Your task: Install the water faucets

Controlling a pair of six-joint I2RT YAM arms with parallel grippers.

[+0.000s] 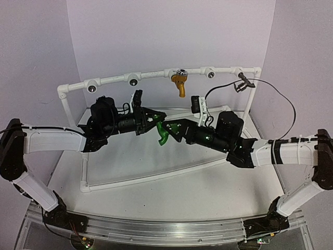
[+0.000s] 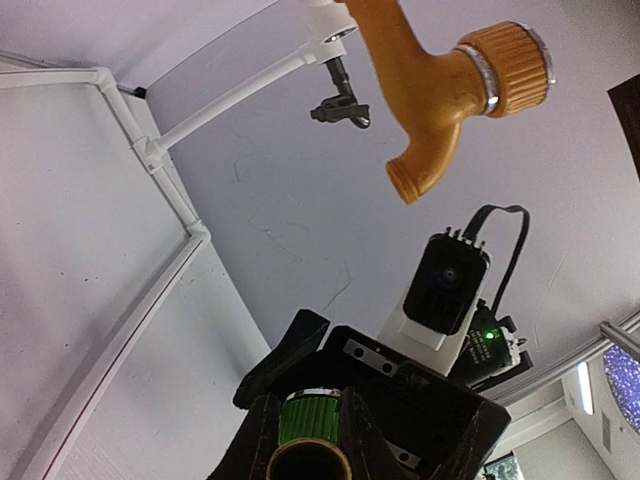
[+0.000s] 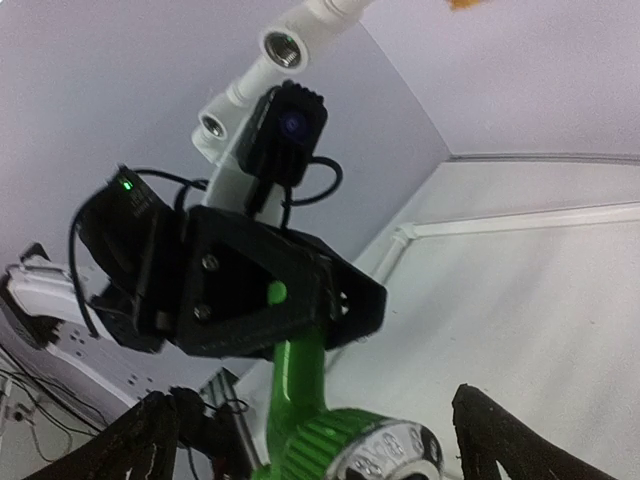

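Observation:
My left gripper [image 1: 155,123] is shut on the green faucet [image 1: 163,134] in mid-air above the table; in the left wrist view its ribbed green body [image 2: 311,420] sits clamped between the fingers. My right gripper [image 1: 171,130] faces it with its fingers [image 3: 510,440] spread wide on either side of the faucet's silver cap [image 3: 390,455], touching nothing. The mustard-yellow faucet [image 1: 180,83] hangs from the white pipe frame [image 1: 114,79], spout down [image 2: 440,90]. A dark grey faucet [image 1: 242,83] hangs at the frame's right end [image 2: 342,105].
Round silver-centred sockets [image 1: 133,81] sit along the frame's top rail, two showing in the right wrist view [image 3: 282,47]. The frame's low rails [image 1: 156,177] fence the table. A black cable [image 1: 283,101] loops at the right. Both arms meet at mid-table.

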